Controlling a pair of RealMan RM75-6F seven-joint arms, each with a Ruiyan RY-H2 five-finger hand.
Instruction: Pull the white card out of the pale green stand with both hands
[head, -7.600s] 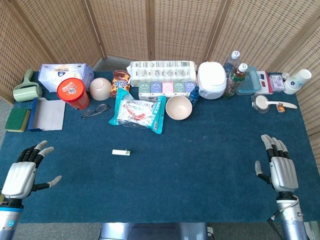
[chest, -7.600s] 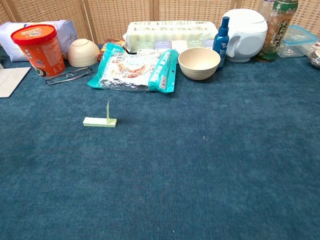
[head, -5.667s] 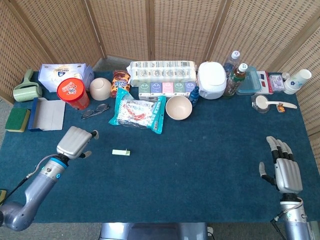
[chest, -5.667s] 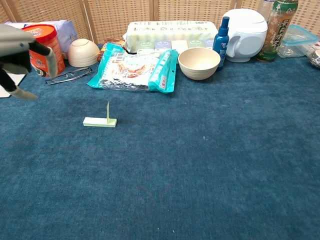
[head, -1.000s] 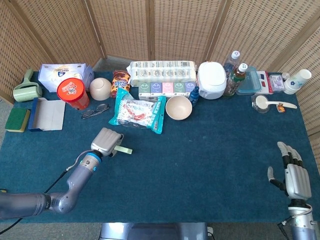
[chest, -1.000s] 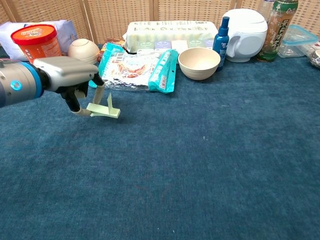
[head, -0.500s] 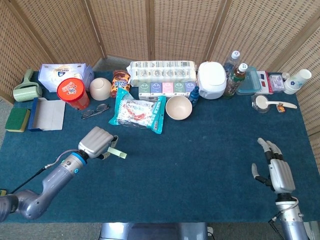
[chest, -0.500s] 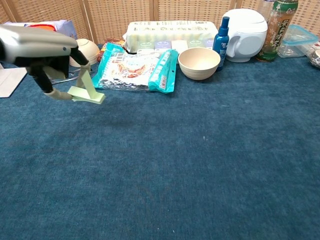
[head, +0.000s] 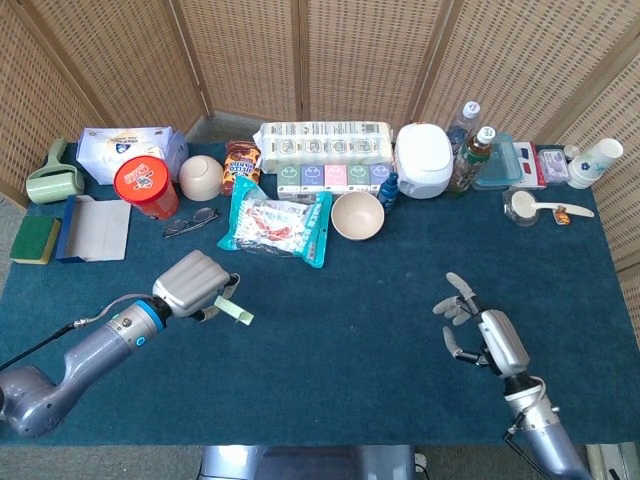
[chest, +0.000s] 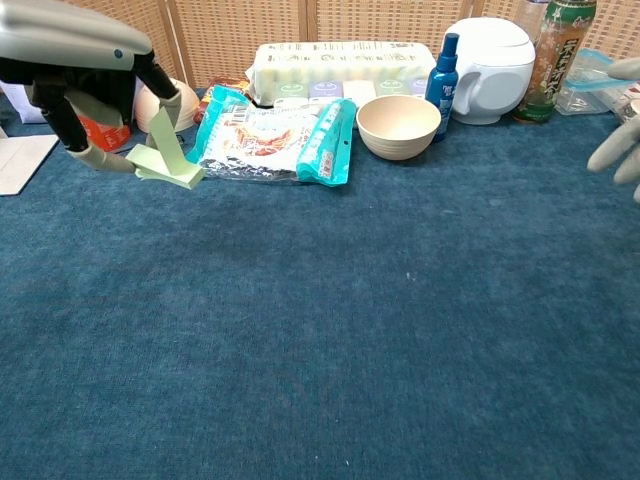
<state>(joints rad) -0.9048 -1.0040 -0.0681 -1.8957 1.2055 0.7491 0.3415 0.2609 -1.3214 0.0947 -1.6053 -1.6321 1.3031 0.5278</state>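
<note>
My left hand grips the pale green stand and holds it lifted off the blue table, tilted. The card stands upright in the stand's slot between the fingers; it looks pale green-white and thin. My right hand is open with fingers spread, hovering over the table at the right, well apart from the stand. In the chest view only its fingertips show at the right edge.
A teal snack bag, beige bowl, red cup, glasses, packs, a white cooker and bottles line the table's back. A sponge and a folder lie at the left. Blue cloth spreads between the hands.
My left hand has raised the stand a little higher and tilted it more. My right hand has moved left and inward from the right edge, now entering the chest view.
</note>
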